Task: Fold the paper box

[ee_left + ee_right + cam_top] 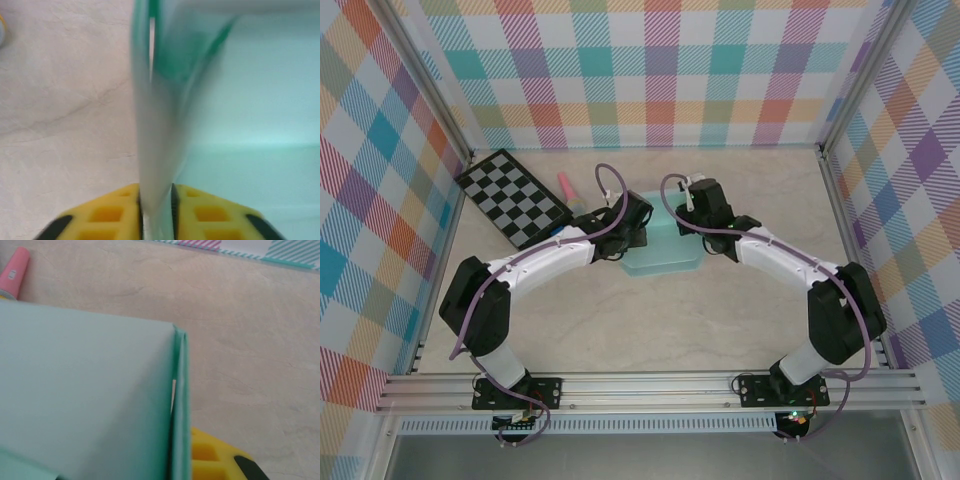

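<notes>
Start with the table (720, 320): the paper box (665, 258) sits near its middle, between your two arms, well clear of the checkerboard (512, 198) lying at the back left. By the look of it you are well into the fold and not at the flat-sheet stage. The card has a floor and raised sides, and from above it reads as a shallow open tray, not a spread die-cut. In the left wrist view the box's left wall stands upright off the floor and seems to be two layers with a narrow slit between them near the top, though the blur there makes that hard to judge. In the right wrist view the right wall is up too, meeting a broad flat panel at a corner where a second layer shows just beside the first. I judge that what is left is to seat these doubled walls so they hold by themselves, then tuck any remaining flaps. No view shows whether a lid or front flap is yet to close. The left gripper (156, 200) has the left wall between its yellow fingers (112, 212), which stand close on either side, but I cannot tell whether they pinch it. The right gripper (692, 228) shows one yellow finger (205, 455) against the outside of the right wall. Its partner is hidden behind the card, so I cannot tell its grip either. A small pink tube (564, 185) lies apart by the checkerboard, with no part in this.
</notes>
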You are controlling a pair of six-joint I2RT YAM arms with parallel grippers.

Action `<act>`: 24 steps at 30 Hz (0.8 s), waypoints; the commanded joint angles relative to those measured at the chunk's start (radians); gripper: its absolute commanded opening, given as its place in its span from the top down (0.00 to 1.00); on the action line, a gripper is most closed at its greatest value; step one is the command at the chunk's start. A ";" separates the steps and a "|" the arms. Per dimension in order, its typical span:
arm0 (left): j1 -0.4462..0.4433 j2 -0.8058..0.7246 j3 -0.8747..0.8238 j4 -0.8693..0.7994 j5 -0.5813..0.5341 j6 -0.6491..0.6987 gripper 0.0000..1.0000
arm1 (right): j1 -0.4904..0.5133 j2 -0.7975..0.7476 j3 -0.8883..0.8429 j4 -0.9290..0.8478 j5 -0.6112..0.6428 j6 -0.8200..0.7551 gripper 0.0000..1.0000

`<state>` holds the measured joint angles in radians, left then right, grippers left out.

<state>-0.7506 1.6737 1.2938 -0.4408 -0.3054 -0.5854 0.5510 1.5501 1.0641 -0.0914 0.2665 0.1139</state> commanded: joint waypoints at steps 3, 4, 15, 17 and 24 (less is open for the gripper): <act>-0.001 -0.135 -0.005 0.083 0.145 0.004 0.31 | -0.088 -0.009 -0.030 0.023 -0.215 -0.084 1.00; 0.007 -0.158 -0.020 0.109 0.186 0.001 0.28 | -0.097 -0.007 -0.026 0.017 -0.237 -0.104 1.00; 0.115 -0.364 -0.083 0.083 0.204 0.065 0.00 | -0.195 0.107 -0.005 0.119 -0.670 -0.377 1.00; 0.115 -0.336 -0.071 0.074 0.182 0.147 0.00 | -0.176 0.143 0.009 0.151 -0.688 -0.354 0.99; 0.145 -0.133 -0.016 0.010 0.246 0.309 0.02 | -0.055 0.192 -0.137 0.417 -0.782 -0.657 1.00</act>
<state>-0.6182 1.4773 1.2560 -0.3752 -0.0990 -0.3843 0.4625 1.7325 0.9710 0.1627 -0.4030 -0.3630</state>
